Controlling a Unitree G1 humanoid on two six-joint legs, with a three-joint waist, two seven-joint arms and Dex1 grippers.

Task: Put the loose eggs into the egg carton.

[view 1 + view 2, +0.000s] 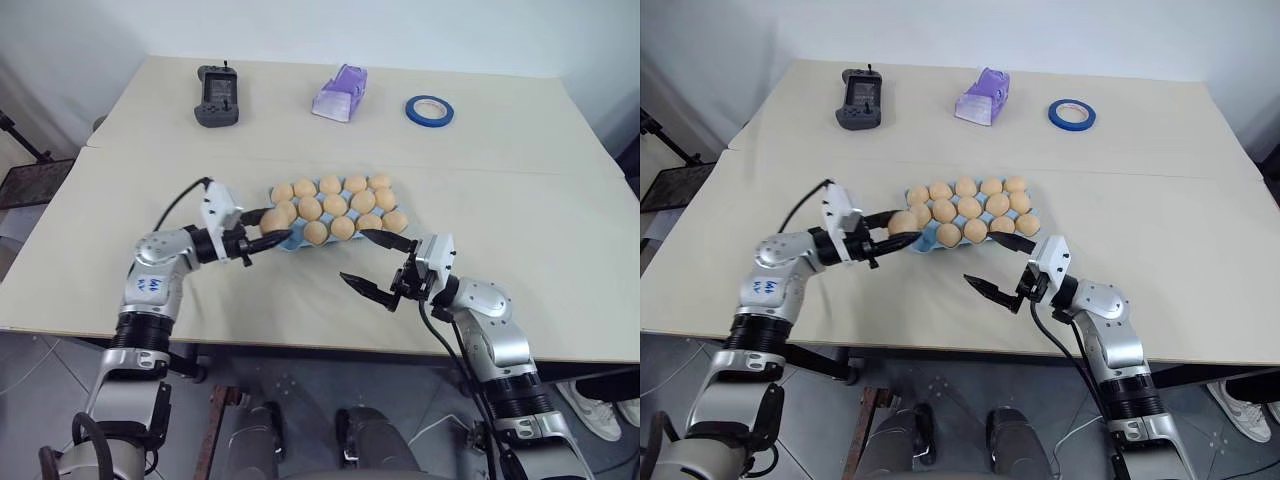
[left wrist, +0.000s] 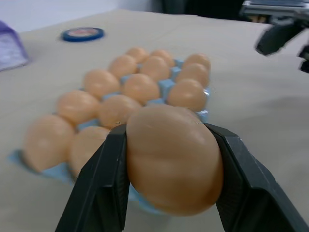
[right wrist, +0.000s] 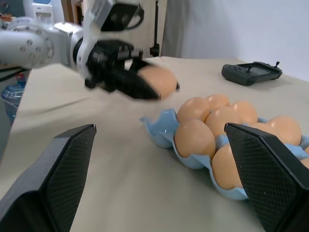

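The light blue egg carton [image 1: 291, 242] lies mid-table, and several pale orange eggs [image 1: 335, 205] sit in its cups. My left gripper [image 1: 272, 227] is shut on one loose egg [image 2: 174, 159], which hangs just above the table at the carton's near-left corner; the right wrist view shows this egg [image 3: 157, 81] clear of the carton's rim [image 3: 157, 128]. My right gripper [image 1: 352, 255] stands open at the carton's near-right corner, a little above the table, with nothing between its fingers [image 3: 53, 179].
At the far side of the table are a black handheld controller [image 1: 217, 97], a purple-white packet [image 1: 340, 92] and a blue tape roll [image 1: 429, 110]. Bare tabletop [image 1: 560, 230] spreads to both sides of the carton.
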